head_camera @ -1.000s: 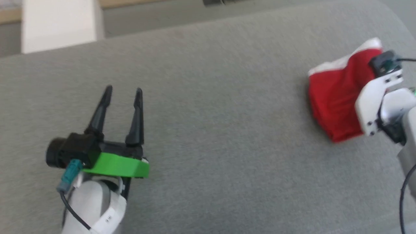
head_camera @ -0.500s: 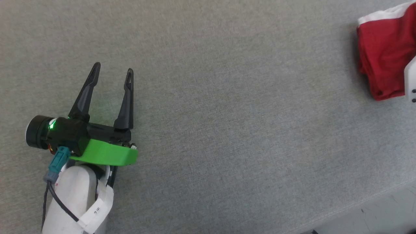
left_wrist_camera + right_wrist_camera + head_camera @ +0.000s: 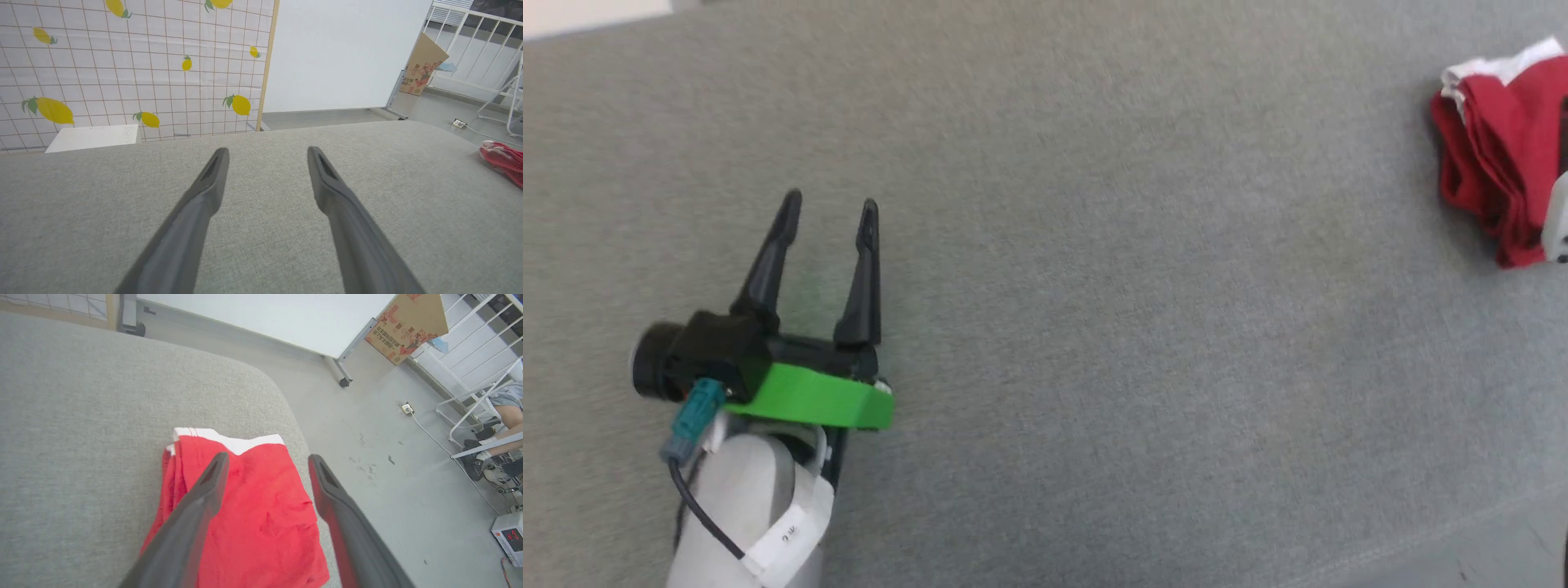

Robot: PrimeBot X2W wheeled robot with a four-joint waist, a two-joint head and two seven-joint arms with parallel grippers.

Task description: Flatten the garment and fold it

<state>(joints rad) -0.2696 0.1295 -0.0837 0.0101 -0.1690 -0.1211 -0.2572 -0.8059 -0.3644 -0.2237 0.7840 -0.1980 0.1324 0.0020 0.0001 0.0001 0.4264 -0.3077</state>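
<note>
shorts (image 3: 261, 522) lie in a compact layered stack near the right edge of the grey cushion (image 3: 1094, 327), white trim on the far side. right gripper (image 3: 267, 456) is moving well above them, fingers spread wide, gripping nothing. left gripper (image 3: 831, 201) is over bare cushion, well apart from the shorts, fingers also parted and empty. i judge the fold mostly done. the layers at the stack's left edge look bunched, so a squaring-up press may be all that is left.
</note>
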